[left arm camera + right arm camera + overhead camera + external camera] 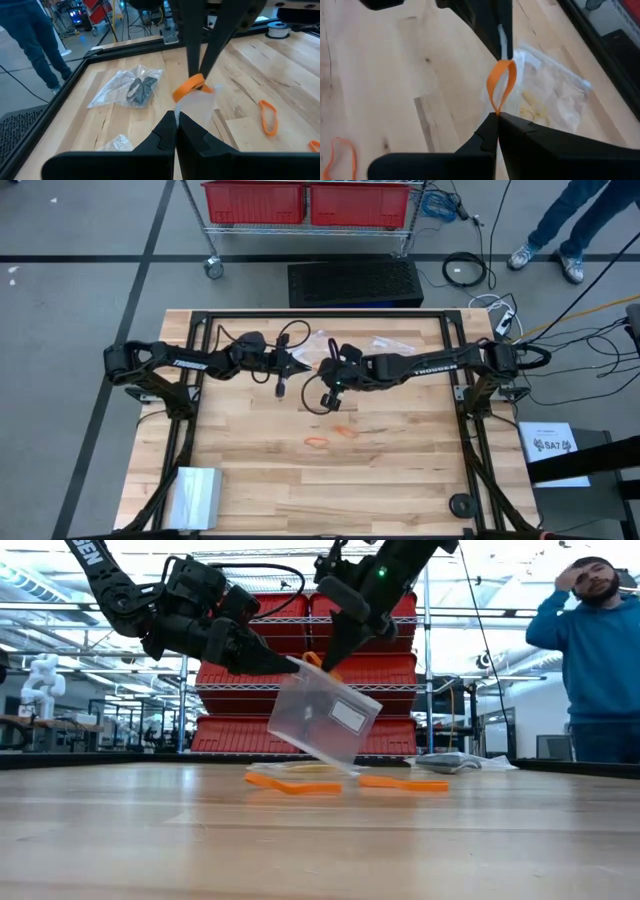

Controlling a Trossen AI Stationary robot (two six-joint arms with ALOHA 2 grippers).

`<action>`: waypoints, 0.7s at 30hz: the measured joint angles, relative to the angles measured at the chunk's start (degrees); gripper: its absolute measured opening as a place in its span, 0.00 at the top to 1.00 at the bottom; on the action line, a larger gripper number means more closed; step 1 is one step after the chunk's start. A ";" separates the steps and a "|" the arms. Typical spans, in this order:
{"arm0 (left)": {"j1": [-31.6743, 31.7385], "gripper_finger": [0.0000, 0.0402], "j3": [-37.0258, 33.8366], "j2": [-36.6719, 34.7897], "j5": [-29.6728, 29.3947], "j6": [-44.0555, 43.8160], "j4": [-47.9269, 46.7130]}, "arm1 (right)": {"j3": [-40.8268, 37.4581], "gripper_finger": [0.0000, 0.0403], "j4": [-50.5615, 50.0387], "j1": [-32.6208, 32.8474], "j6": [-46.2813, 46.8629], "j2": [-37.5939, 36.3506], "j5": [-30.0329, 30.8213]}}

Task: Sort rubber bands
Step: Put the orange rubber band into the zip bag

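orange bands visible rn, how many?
3. One orange band pinched in the shut right gripper above the clear bag that the left gripper holds; two on the table. More may be hidden.

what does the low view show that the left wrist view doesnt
Only the low view: the whole clear bag hanging tilted above the table from the left gripper, with a person's upper body behind. Both: a bag of black bands lying on the table, and the right gripper pinching an orange band at the bag's mouth.
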 joint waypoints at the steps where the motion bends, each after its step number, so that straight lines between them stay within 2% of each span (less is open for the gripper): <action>1: 0.00 0.98 -0.01 0.00 0.00 -0.01 0.00 | 0.00 1.00 0.03 -0.33 0.35 0.00 -0.65; 7: 0.00 0.98 -0.01 0.00 0.00 -0.12 0.00 | 0.00 1.00 0.00 -1.59 1.62 0.00 -4.10; 11: 0.00 0.98 -0.01 0.00 0.02 -0.22 -0.04 | -0.02 1.00 -1.90 0.25 3.28 -1.45 -1.59; 21: 0.00 0.98 -0.01 0.00 0.02 -0.18 -0.42 | 0.00 1.00 -5.00 2.73 5.50 -3.34 -0.38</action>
